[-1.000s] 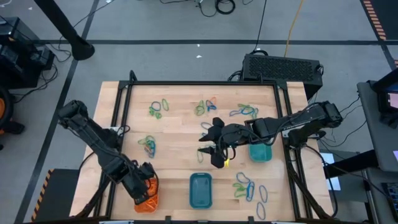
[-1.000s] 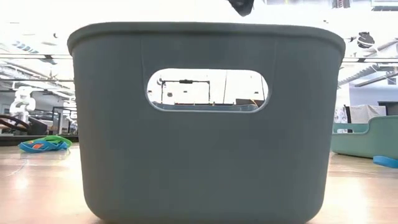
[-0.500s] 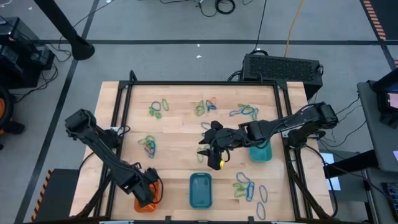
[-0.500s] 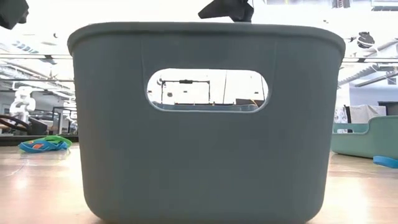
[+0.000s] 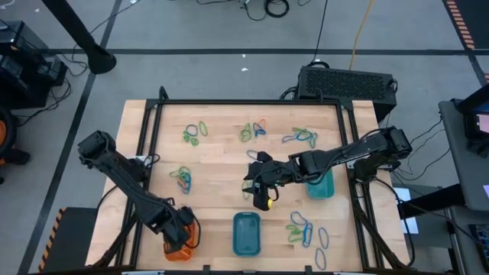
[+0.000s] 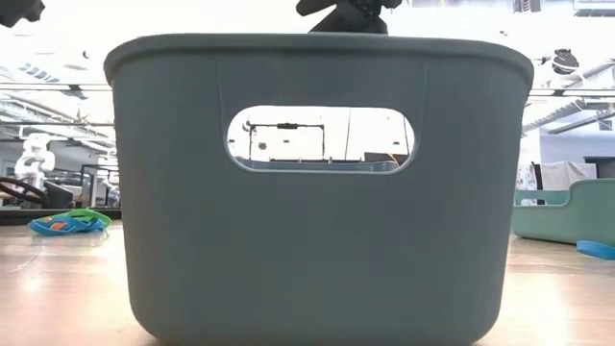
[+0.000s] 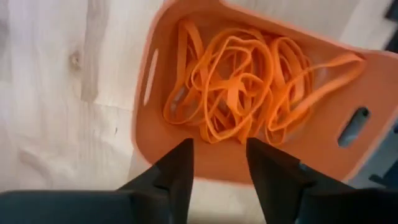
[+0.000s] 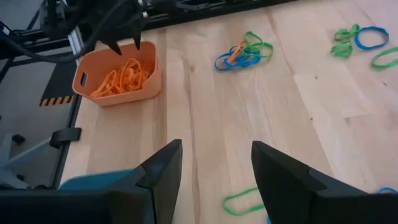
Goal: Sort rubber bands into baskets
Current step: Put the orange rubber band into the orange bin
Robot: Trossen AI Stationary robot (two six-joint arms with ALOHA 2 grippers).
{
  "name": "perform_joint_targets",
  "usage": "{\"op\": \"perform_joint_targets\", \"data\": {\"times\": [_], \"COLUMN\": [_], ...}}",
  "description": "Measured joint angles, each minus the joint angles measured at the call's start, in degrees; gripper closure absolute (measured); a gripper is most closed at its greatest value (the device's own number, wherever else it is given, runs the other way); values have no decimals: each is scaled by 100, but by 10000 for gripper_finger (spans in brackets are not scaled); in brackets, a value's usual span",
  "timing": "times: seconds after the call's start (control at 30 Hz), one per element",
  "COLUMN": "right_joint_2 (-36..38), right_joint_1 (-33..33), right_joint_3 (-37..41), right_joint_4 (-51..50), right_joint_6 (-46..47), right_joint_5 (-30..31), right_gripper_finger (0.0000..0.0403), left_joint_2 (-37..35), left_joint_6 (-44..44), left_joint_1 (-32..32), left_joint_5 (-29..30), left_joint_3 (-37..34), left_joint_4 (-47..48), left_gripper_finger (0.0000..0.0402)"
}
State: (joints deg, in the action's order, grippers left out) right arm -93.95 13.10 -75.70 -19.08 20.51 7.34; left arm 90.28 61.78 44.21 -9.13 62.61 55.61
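The orange basket (image 5: 186,248) stands at the table's near left corner with several orange rubber bands (image 7: 239,93) lying in it. My left gripper (image 7: 219,167) hangs open just above it, pointing down, nothing between its fingers. My right gripper (image 8: 217,174) is open over the middle of the table (image 5: 260,195), slanting down toward the near left, above bare wood and a green band (image 8: 241,200). The blue basket (image 5: 246,233) sits at the near edge, the teal-green basket (image 5: 321,187) under my right arm. Mixed rubber bands lie in loose heaps (image 5: 182,178).
More band heaps lie at the far side (image 5: 195,134) (image 5: 252,131) (image 5: 302,137) and near right (image 5: 304,229). A black frame (image 5: 252,101) rims the table. The blue basket's wall (image 6: 317,192) fills the low view, my right gripper (image 6: 346,12) showing above its rim.
My left gripper has sunk a little toward the orange basket and the table's near edge. My right gripper has come down and drifted slightly toward the near left; in the low view more of it now shows above the blue basket's rim.
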Motion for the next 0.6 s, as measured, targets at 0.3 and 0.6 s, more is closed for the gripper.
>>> {"op": "perform_joint_targets", "data": {"times": [0.3,0.6], "right_joint_2": [-2,-1], "right_joint_1": [0,0], "right_joint_3": [0,0], "right_joint_4": [10,49], "right_joint_6": [-16,151], "right_joint_5": [3,17], "right_gripper_finger": [218,218], "left_joint_2": [-945,-1777], "left_joint_6": [-1137,-1577], "left_joint_1": [-652,-2534], "left_joint_5": [1307,1793], "left_joint_3": [57,-123], "left_joint_4": [179,1660], "left_gripper_finger": [237,237]}}
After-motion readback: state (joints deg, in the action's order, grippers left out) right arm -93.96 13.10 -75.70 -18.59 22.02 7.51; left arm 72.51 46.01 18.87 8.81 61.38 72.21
